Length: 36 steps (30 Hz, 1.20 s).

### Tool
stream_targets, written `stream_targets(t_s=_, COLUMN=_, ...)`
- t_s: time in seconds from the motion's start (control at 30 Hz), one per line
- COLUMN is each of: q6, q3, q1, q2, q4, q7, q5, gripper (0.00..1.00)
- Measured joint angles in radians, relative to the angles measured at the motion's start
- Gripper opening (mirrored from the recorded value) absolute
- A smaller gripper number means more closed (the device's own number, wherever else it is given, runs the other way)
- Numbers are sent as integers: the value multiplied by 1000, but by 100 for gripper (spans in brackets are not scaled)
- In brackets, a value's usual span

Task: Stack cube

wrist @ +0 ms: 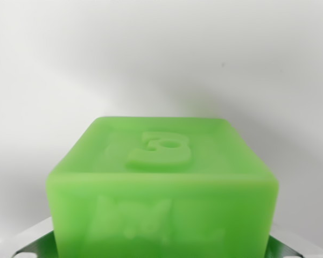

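1. Filling the lower half of the wrist view, a green cube [161, 183] sits centred and very close to the lens.
2. The cube is translucent, bright green, with rounded edges and corners.
3. Its top face carries a recessed square panel with a raised figure in the middle; the figure's exact shape is hard to read.
4. Its near side face shows raised lettering, too blurred to make out.
5. At the bottom corners, on the wrist view's left and right, pale metal parts [27, 244] with green reflections flank the cube; these appear to belong to the tool.
6. The fingertips of the tool are not visible, so it cannot be told whether the tool is wide, narrow, or clamped on the cube.
7. Behind and around the cube lies a plain white surface [161, 59]; whether it is desk or wall cannot be told.
8. A small dark speck [223, 65] marks that white surface above and right of the cube.
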Motion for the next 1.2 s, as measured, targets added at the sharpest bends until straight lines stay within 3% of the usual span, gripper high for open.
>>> stream_targets(t_s=0.33, q6=-27, q3=11, q1=-8, q2=-38, q4=-9, q7=-3, q5=3, gripper=0)
stream_targets(t_s=0.6, q6=-64, q3=27, q1=-23, q2=-88, q4=-22, q7=-10, q5=12, gripper=0)
stream_targets(t_s=1.0, q6=-138, q3=54, q1=-43, q2=-184, q4=-41, q7=-33, q5=45, gripper=0)
stream_targets(t_s=1.2, q6=-189, q3=64, q1=-47, q2=-246, q4=-49, q7=-53, q5=71, gripper=0)
